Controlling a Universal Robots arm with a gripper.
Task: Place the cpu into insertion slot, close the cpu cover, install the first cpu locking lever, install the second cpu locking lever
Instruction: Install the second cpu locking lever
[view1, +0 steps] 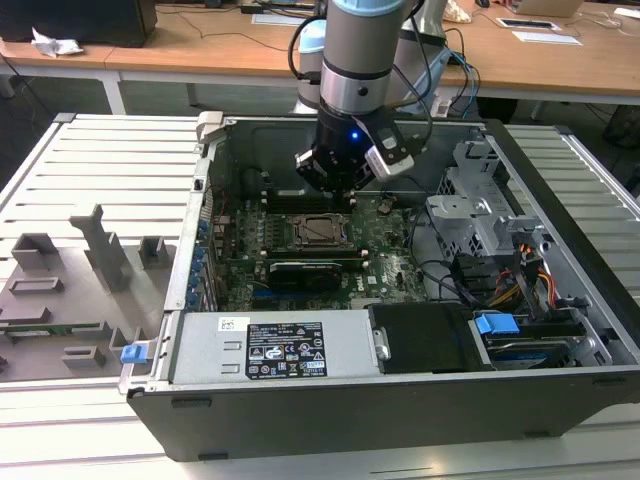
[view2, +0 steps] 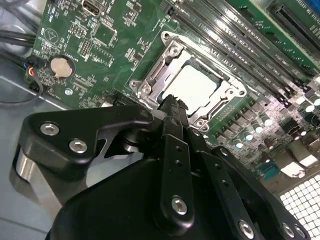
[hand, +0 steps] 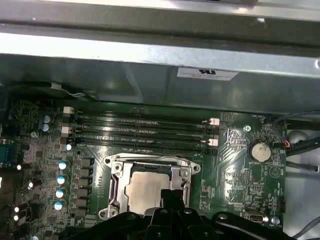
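Above the silvery square cpu cover (view2: 192, 82), the black gripper (view2: 172, 102) hangs pinched narrow, empty; the thin, stiff plate suits edge contact.

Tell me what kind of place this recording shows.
Probably a lab or office workshop for computer assembly: an open grey desktop computer case lies on a slatted metal workbench, a grey fixture tray sits beside it, and long wooden desks stand behind the black gripper.
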